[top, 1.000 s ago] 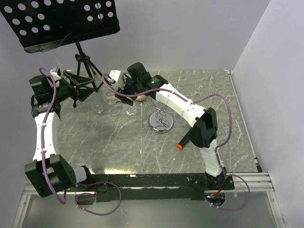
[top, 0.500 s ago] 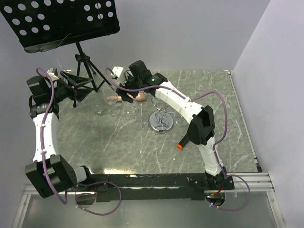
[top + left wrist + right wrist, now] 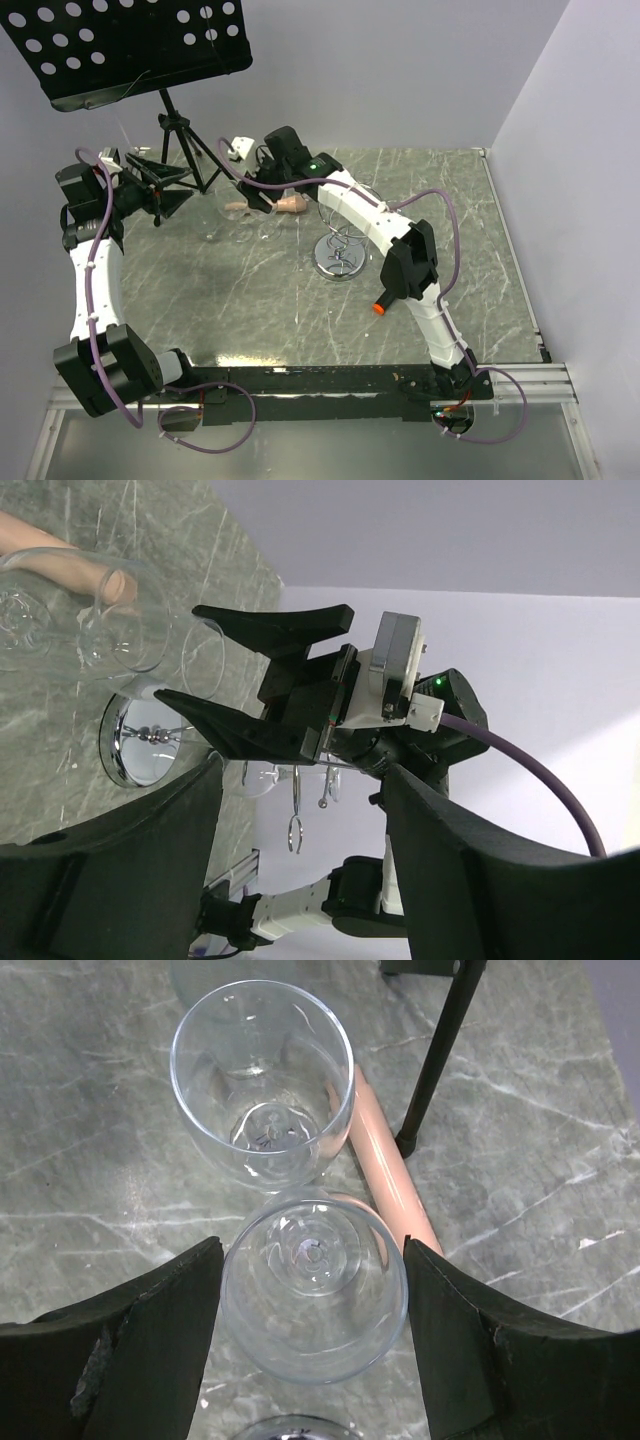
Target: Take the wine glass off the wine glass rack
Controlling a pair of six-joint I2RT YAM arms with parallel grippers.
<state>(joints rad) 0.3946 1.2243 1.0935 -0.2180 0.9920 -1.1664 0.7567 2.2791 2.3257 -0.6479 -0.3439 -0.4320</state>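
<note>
The chrome wine glass rack [image 3: 340, 262] stands mid-table, and its disc base [image 3: 135, 750] and wire hooks [image 3: 293, 825] also show in the left wrist view. My right gripper [image 3: 262, 200] points down, left of the rack. Its jaws are wide and press both sides of the bowl of an upright wine glass [image 3: 313, 1300], rim towards the camera. Whether that glass's foot rests on the table is unclear. A second glass [image 3: 262, 1070] stands just beyond it. My left gripper [image 3: 188, 185] hangs open and empty at the back left, facing the right gripper [image 3: 215, 665].
A pink cylinder [image 3: 385, 1175] lies on the marble beside the two glasses. The black music stand [image 3: 130, 45] rises at the back left, with a tripod leg [image 3: 440, 1050] close to the glasses. A small orange-tipped object [image 3: 380, 307] lies by the right arm. Walls close the back and right.
My right arm has moved only slightly, with the glass still between its fingers. The left arm has hardly moved.
</note>
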